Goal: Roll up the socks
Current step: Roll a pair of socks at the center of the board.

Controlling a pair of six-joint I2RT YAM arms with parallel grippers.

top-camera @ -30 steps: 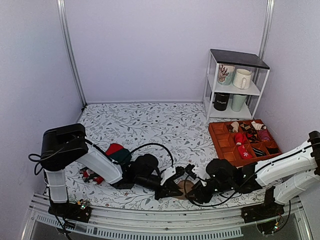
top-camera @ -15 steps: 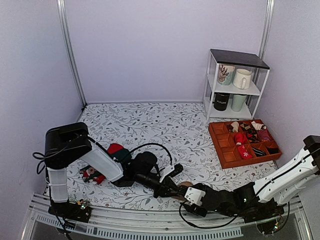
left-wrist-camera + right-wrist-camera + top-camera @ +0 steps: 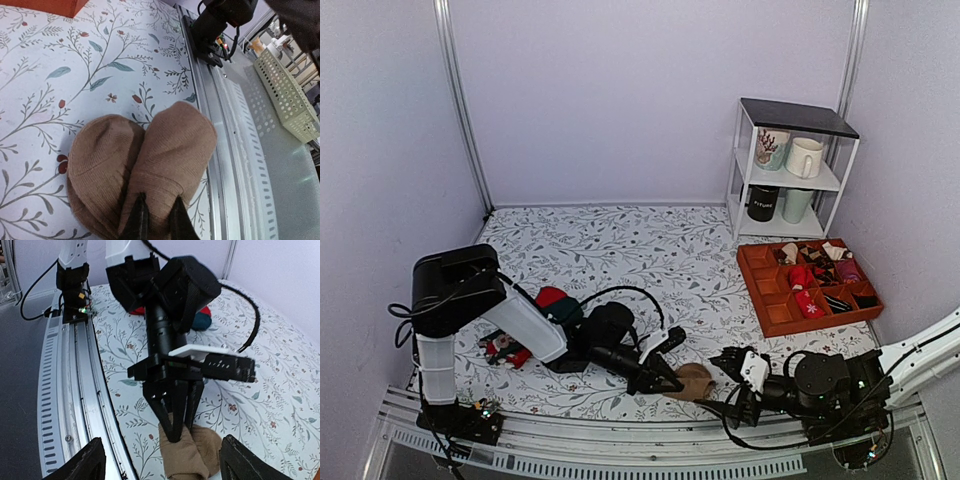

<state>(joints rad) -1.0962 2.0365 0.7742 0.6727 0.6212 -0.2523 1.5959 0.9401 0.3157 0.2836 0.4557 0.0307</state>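
The tan-brown socks lie as a short folded bundle near the table's front edge. In the left wrist view the socks show as two rounded lobes side by side. My left gripper is shut on the right lobe, with a fold of knit pinched between its fingers; it also shows in the top view and in the right wrist view. My right gripper is wide open and empty, facing the socks from a short way off. In the top view the right gripper is to the right of the socks, apart from them.
An orange compartment tray with small rolled socks stands at the right. A white shelf with mugs is behind it. Red and dark green socks lie by the left arm. The metal rail runs along the table's front edge.
My right arm has drawn back to the right, away from the socks, and its gripper is open. My left gripper has stayed shut on the socks.
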